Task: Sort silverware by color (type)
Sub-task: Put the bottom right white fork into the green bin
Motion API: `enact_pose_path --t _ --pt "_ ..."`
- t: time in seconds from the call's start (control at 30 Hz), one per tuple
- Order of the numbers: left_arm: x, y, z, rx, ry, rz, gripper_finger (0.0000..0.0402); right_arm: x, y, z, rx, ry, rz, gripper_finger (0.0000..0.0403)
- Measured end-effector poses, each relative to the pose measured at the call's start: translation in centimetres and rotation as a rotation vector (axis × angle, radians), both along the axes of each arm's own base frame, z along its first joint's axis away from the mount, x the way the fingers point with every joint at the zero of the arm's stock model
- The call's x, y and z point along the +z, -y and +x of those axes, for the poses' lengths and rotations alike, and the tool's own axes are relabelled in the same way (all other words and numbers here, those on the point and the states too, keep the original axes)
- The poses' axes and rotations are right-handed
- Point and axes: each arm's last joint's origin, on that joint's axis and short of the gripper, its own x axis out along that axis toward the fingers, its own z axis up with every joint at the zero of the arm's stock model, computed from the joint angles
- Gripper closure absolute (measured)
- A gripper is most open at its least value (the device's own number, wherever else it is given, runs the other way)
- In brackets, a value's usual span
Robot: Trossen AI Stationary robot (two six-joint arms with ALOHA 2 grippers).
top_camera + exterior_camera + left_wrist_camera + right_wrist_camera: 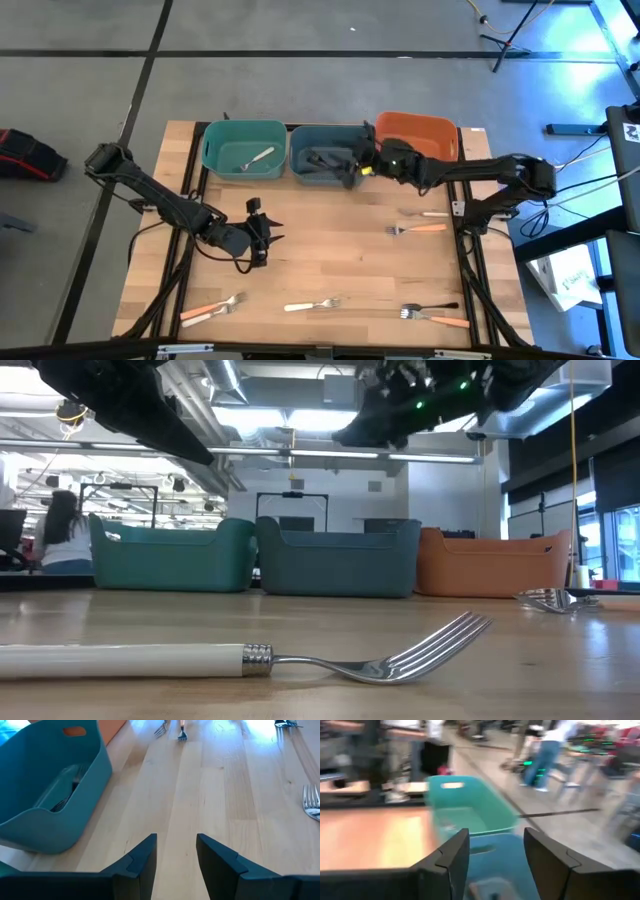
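Observation:
Three bins stand in a row at the table's far edge: teal (243, 148), blue-grey (322, 153) and orange (418, 135). A white-handled fork (257, 158) lies in the teal bin, and black-handled forks (320, 160) lie in the blue-grey one. Several forks lie flat on the table: orange-handled (210, 308), white-handled (312, 304), black-handled (432, 307), orange-handled (440, 320), orange-handled (415, 229) and white-handled (425, 213). My right gripper (352, 165) (495, 832) hangs open and empty over the blue-grey bin. My left gripper (268, 232) (176, 837) is open and empty, well above the table, left of its middle.
In the low view the white-handled fork (250, 655) lies close in front, with the three bins behind it. In the left wrist view the blue-grey bin (50, 795) lies to one side of my fingers. People show in the room beyond the table.

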Motion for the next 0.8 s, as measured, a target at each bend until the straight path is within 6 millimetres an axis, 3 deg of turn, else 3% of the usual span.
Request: enact_pose_path --t 0.33,0.57,0.7,0.8 --pt "-0.2 0.2 0.1 -0.05 -0.021 -0.04 0.0269 -1.6 -9.5 -1.4 0.344 -0.295 0.084 0.0226" --pt "-1.2 0.9 1.3 -0.087 -0.01 -0.031 0.0269 -3.9 -15.7 -2.7 0.456 -0.35 0.08 0.0226" --pt "-2.0 1.7 2.4 -0.177 -0.002 -0.086 0.0269 -5.3 -18.2 -3.5 0.451 -0.295 0.012 0.0226" --pt "-2.8 2.4 3.2 -0.245 0.001 -0.138 0.0269 -6.1 -18.8 -3.8 0.444 -0.271 -0.008 0.0226"
